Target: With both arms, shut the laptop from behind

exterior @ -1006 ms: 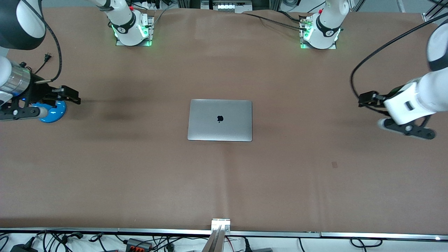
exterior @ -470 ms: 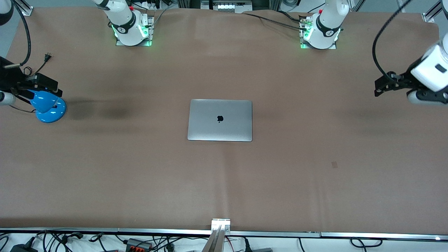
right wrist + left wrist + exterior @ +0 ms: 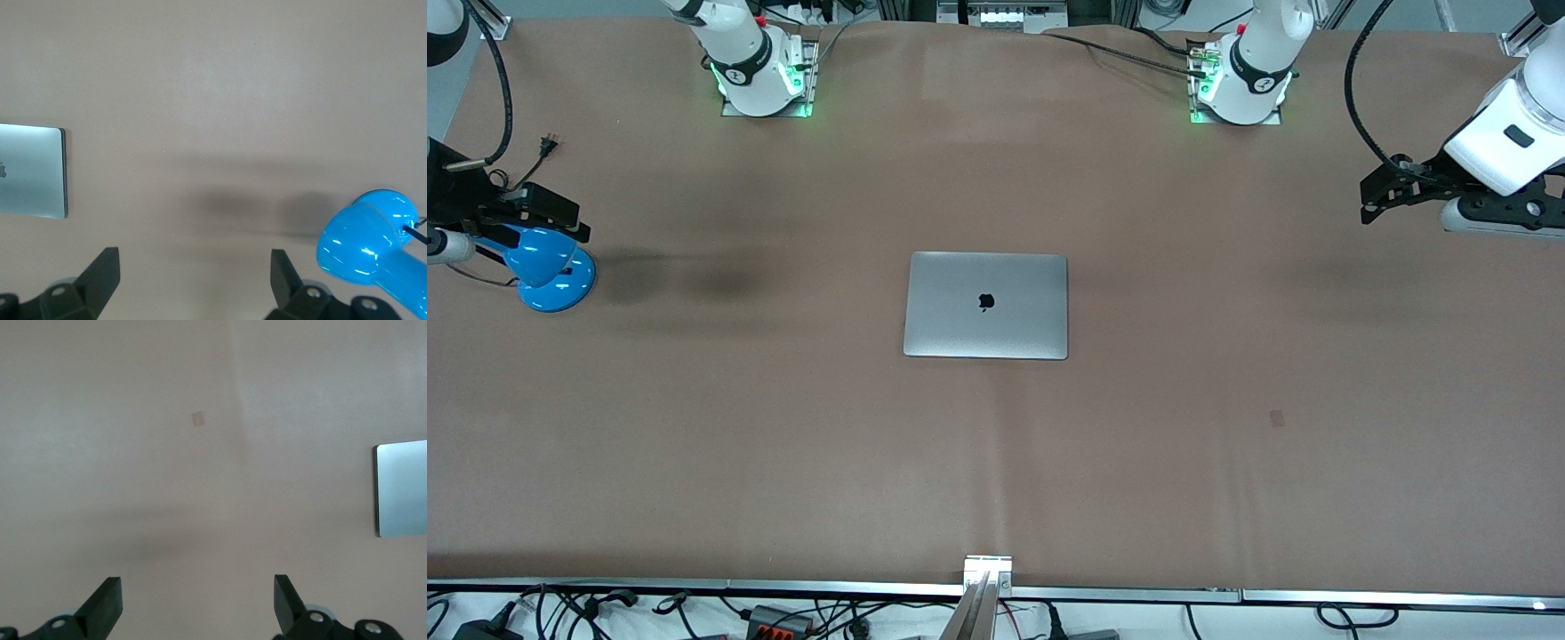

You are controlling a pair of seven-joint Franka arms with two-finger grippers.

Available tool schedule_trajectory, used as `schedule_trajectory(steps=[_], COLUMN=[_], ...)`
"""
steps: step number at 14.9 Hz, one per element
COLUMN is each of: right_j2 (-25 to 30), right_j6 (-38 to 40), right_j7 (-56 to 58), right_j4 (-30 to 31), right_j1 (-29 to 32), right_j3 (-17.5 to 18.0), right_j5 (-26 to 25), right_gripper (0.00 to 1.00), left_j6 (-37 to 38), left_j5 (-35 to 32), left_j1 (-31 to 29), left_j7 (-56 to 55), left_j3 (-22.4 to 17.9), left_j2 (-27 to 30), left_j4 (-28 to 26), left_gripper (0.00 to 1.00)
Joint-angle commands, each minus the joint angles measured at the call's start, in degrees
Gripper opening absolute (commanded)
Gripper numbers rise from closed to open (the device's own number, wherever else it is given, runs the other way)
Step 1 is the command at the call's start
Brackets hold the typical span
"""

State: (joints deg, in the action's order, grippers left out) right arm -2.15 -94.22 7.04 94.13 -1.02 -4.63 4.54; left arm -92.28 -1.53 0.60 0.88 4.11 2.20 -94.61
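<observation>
The silver-grey laptop (image 3: 985, 305) lies shut flat in the middle of the brown table, lid up with the black apple logo showing. Its edge shows in the left wrist view (image 3: 402, 489) and in the right wrist view (image 3: 32, 170). My left gripper (image 3: 1369, 200) hangs open and empty over the left arm's end of the table, well clear of the laptop; its jaws stand wide apart (image 3: 198, 607). My right gripper (image 3: 578, 222) hangs open and empty over the right arm's end of the table, its jaws also wide apart (image 3: 195, 283).
A glossy blue lamp-like object (image 3: 547, 267) stands at the right arm's end of the table, just under my right gripper, and shows in the right wrist view (image 3: 370, 250). A small dark patch (image 3: 1277, 418) marks the brown table cover (image 3: 783, 444).
Both arms have drawn outward from the laptop toward the table's ends. The left gripper has risen toward its base side; the right gripper has barely moved in the last half second. The laptop has stayed shut.
</observation>
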Motion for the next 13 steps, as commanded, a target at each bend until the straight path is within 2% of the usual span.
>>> schedule_trajectory(steps=[1,2,4,6,9,13], right_j2=[4.6,6.1,6.5,6.6,7.9,8.0], right_j6=[-2.8,-4.7,-6.2,-7.0,-8.3,-8.2], right_j7=[-0.1,-0.1,-4.7,-9.8,-9.3,-9.4], right_j4=[5.4,7.4,8.1,8.7,10.9,10.2], right_j1=[1.7,1.5,1.1,1.2,2.0,2.4], right_j3=[1.5,1.6,4.2,4.4,4.4,4.4], right_j5=[-0.8,-2.1,-6.1,-6.4,-5.9,-5.1], right_gripper=[1.0,1.0,1.0,1.0,1.0,1.0], left_j6=[1.0,1.0,1.2,1.2,1.2,1.2], left_j5=[0.6,0.6,0.6,0.6,0.7,0.7], left_j1=[-0.2,-0.3,-0.3,-0.3,-0.3,-0.3], left_j7=[-0.2,-0.2,-0.2,-0.2,-0.3,-0.4], left_j3=[0.1,0.1,0.1,0.1,0.0,0.1], left_j2=[-0.2,-0.3,-0.2,-0.2,-0.3,-0.3], left_j4=[1.0,1.0,1.0,1.0,1.0,1.0], left_gripper=[1.0,1.0,1.0,1.0,1.0,1.0])
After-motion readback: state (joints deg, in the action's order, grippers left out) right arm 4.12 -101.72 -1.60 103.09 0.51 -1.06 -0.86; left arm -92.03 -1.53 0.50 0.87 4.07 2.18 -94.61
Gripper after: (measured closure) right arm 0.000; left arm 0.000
